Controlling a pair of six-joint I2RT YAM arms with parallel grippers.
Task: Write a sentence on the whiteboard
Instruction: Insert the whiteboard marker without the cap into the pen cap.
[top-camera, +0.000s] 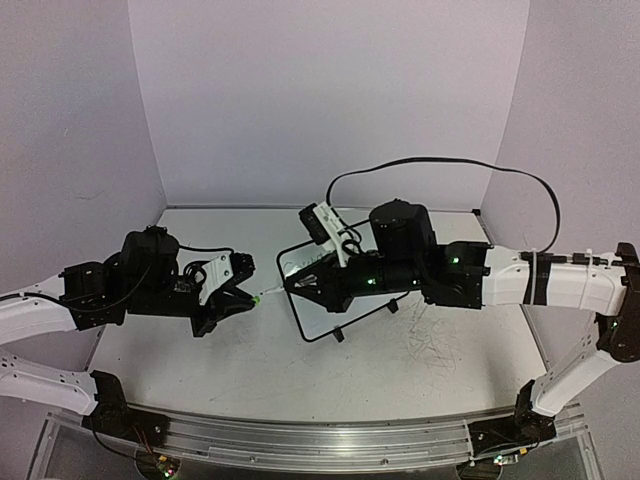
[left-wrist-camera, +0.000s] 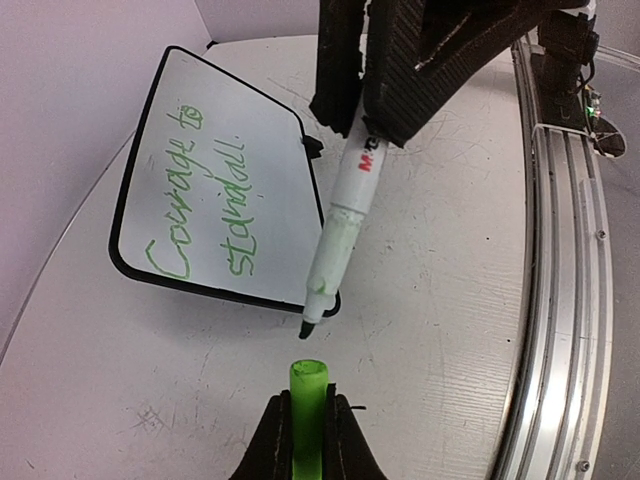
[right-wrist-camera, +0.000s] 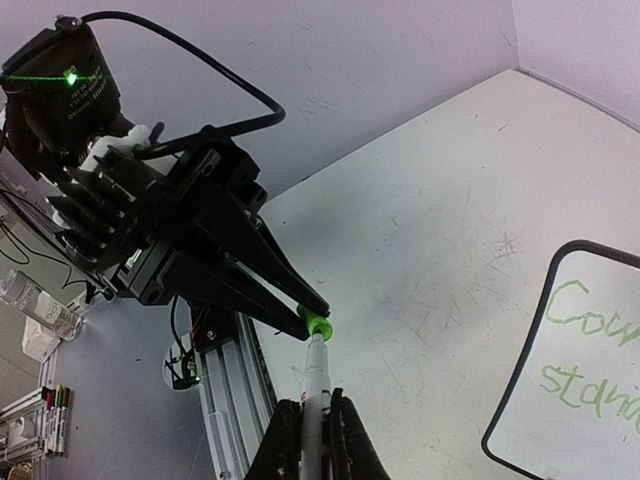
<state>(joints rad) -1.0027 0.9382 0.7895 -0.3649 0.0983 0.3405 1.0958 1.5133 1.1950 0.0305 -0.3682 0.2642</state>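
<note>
Left hand (left-wrist-camera: 307, 420) pinches a green plastic marker cap (left-wrist-camera: 308, 385); right hand (right-wrist-camera: 317, 412) pinches a white marker (left-wrist-camera: 345, 205), its tip near the cap, lower centre.

White-and-black arms (top-camera: 565, 285) with looping black cable (top-camera: 440, 160).

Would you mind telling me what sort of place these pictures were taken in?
Probably a robot lab cell: left arm and right arm bolted to an aluminium rail, plain partition walls boxing in a scuffed table, and a small whiteboard to practise on.

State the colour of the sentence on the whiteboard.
Green; the sentence shows best in the left wrist view.
</note>
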